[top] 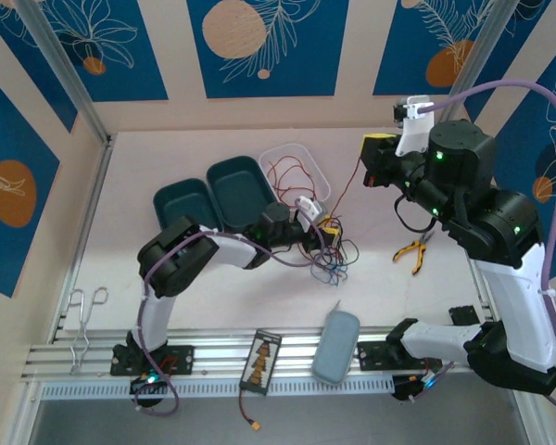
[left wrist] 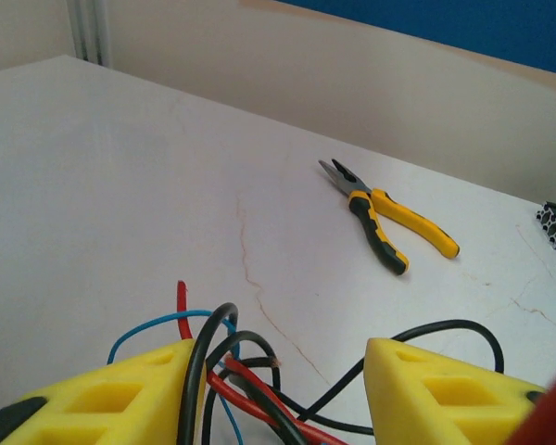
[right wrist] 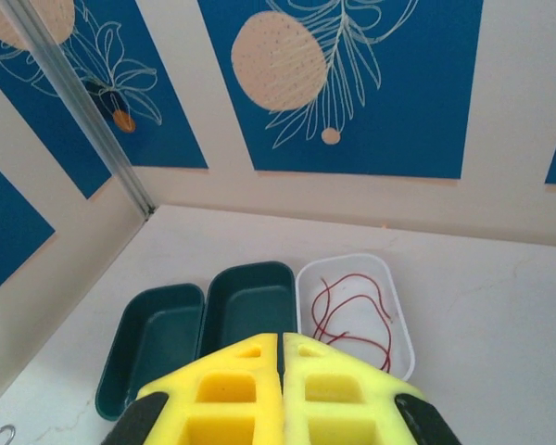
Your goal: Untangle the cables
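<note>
The cables (top: 334, 260), a loose tangle of thin red, black and blue wires, lie on the white table right of centre. My left gripper (top: 326, 232) is down at the tangle. In the left wrist view its yellow jaws (left wrist: 280, 357) stand apart, with black, red and blue cables (left wrist: 246, 375) looping between them and resting against the left finger (left wrist: 139, 394). My right gripper (top: 378, 153) is raised at the back right, fingers (right wrist: 280, 338) pressed together. One taut red cable (top: 350, 190) runs from it down to the tangle.
A white tray (top: 287, 146) at the back holds loose red wires (right wrist: 352, 311). Two dark teal trays (top: 181, 204) stand to its left. Yellow pliers (top: 412, 248) lie right of the tangle. Near the front rail are a grey case (top: 336, 346), metal tongs (top: 82, 320) and a small board (top: 262, 360).
</note>
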